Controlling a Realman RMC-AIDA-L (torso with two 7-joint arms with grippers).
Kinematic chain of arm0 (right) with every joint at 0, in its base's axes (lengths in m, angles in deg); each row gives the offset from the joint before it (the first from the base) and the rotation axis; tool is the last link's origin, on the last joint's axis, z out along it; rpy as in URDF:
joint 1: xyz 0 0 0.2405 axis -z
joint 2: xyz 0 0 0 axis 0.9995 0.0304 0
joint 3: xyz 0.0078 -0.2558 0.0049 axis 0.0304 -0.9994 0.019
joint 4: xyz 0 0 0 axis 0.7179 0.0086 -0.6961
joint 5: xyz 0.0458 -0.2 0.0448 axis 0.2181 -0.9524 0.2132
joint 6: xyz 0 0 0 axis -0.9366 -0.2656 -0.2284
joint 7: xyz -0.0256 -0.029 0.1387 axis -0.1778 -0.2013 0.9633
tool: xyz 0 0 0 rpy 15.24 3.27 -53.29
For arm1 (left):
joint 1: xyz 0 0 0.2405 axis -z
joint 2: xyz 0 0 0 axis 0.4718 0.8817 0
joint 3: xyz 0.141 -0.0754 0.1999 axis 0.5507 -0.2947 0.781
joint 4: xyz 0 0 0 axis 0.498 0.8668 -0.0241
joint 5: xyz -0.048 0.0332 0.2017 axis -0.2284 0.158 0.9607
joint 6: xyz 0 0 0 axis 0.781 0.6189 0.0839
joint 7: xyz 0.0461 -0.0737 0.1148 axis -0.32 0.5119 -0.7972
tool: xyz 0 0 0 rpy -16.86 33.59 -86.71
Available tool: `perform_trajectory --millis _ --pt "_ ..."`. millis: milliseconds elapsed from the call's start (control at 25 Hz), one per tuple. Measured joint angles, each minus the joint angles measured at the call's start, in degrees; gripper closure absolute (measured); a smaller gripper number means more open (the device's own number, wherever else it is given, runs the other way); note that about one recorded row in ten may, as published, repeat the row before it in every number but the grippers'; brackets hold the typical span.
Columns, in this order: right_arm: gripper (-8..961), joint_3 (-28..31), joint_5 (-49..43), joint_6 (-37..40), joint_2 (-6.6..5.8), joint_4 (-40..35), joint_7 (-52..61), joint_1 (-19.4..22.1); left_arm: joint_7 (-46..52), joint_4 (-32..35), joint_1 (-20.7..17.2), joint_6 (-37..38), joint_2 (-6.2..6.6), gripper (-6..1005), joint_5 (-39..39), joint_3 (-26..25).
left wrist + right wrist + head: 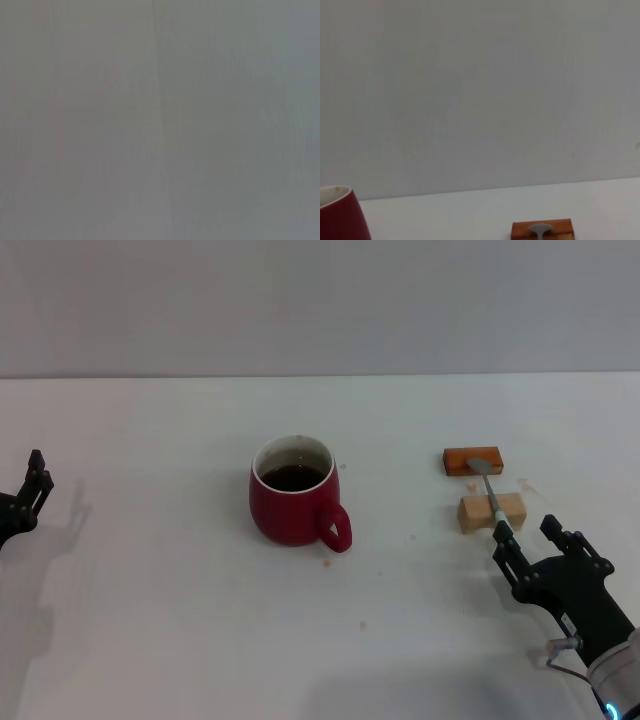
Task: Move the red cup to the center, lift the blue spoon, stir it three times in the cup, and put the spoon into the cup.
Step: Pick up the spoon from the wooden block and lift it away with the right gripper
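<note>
Right pincer (522, 540) stands wide, fingers straddling the blue spoon (493, 496) handle's near end; should close squarely there. Left pincer (30, 490) idle, wide open.

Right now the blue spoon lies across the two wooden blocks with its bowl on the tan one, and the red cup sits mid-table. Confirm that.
Not quite. The blue spoon does lie across both blocks, but its bowl rests on the orange-brown block, not the tan block; the head view shows this, and the right wrist view shows the bowl on that block too. The red cup is mid-table as stated.
</note>
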Motion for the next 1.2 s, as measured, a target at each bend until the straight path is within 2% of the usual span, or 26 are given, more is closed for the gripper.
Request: perform_trajectory --millis 1200 --pt "353 0.17 0.0 -2.56 0.0 -0.01 0.05 -1.18 0.11 0.09 0.0 -0.07 0.0 157 -0.01 0.0"
